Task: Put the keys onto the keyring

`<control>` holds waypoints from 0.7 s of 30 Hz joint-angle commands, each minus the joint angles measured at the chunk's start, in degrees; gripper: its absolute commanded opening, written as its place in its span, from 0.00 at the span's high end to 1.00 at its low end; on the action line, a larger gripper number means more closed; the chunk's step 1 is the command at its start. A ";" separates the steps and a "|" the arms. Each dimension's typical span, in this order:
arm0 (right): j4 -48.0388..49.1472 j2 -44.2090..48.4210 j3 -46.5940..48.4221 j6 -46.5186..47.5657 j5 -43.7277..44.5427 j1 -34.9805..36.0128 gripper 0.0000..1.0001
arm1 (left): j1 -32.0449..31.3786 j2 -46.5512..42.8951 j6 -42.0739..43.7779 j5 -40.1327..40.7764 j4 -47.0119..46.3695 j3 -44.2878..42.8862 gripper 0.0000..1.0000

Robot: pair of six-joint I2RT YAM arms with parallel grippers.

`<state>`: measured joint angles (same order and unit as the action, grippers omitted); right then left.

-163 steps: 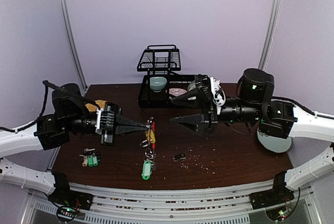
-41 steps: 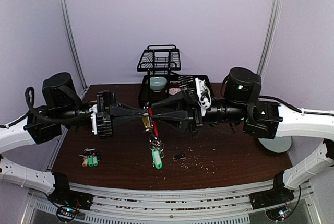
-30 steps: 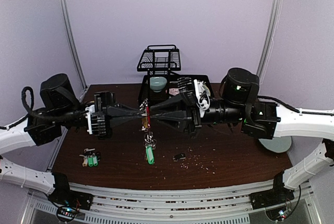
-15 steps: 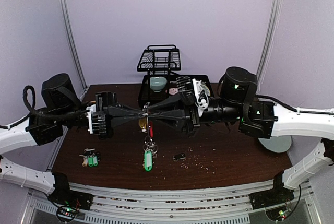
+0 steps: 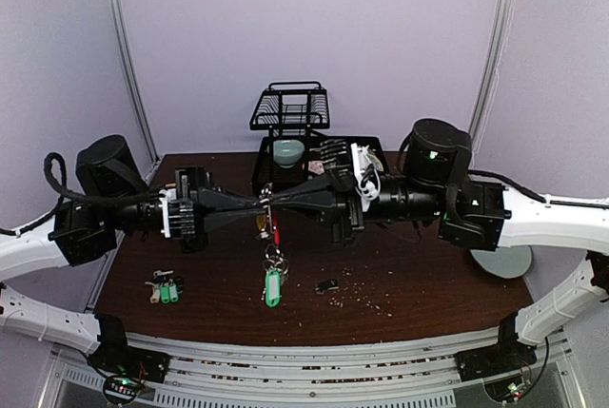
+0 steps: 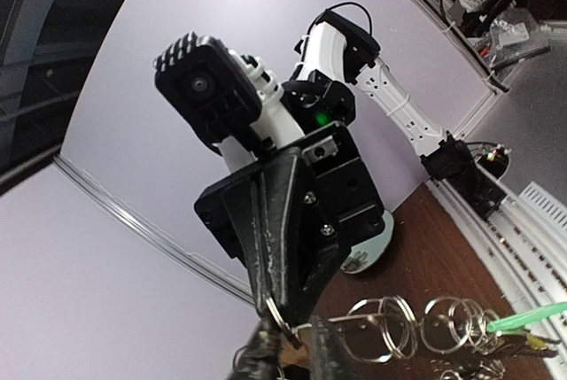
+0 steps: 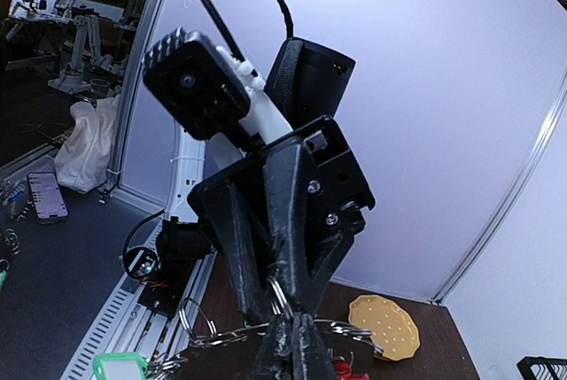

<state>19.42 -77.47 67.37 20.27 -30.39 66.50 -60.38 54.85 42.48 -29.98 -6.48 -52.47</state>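
Above the table's middle, my left gripper (image 5: 258, 204) and right gripper (image 5: 275, 201) meet tip to tip. Both are shut on the wire of the keyring (image 5: 275, 234), whose red arc, split rings and green tag (image 5: 273, 287) hang below them. From the left wrist, my left gripper (image 6: 292, 346) pinches a silver ring, with the right fingers (image 6: 276, 247) closed on it from the far side. From the right wrist, my right gripper (image 7: 297, 334) is shut on the wire, facing the left fingers (image 7: 297, 221). Loose keys (image 5: 165, 290) with green tags lie at the table's front left.
A black wire rack (image 5: 290, 109) holding a pale bowl (image 5: 288, 151) stands at the back centre. A small dark object (image 5: 327, 285) and crumbs (image 5: 364, 298) lie front right of centre. A pale plate (image 5: 502, 262) sits under the right arm, and a yellow dotted disc (image 7: 383, 327) lies behind.
The right gripper came across to the left one and shut on the keyring. The hanging bundle with the green tag has swayed slightly.
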 commanded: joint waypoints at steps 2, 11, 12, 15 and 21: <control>-3.96 4.46 -2.56 7.57 9.56 0.26 1.00 | -0.18 -0.99 -7.03 7.32 -5.24 1.63 0.61; -2.66 7.56 -5.51 30.59 28.32 1.77 1.00 | -0.18 -1.56 -6.12 15.81 3.82 0.63 0.48; -1.66 7.46 -5.91 33.04 29.33 1.92 1.00 | -0.18 -1.13 -6.39 15.67 3.83 0.11 0.49; -1.25 6.82 -5.23 37.23 28.93 2.27 1.00 | -0.32 0.64 -6.83 16.84 2.57 -1.20 0.56; -1.40 5.33 -4.23 39.69 27.39 3.09 1.00 | -1.85 2.96 -2.54 18.78 -2.57 -1.24 0.60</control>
<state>14.79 -71.53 61.87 55.96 -3.97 68.90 -61.19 56.51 37.26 -12.80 -4.64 -51.55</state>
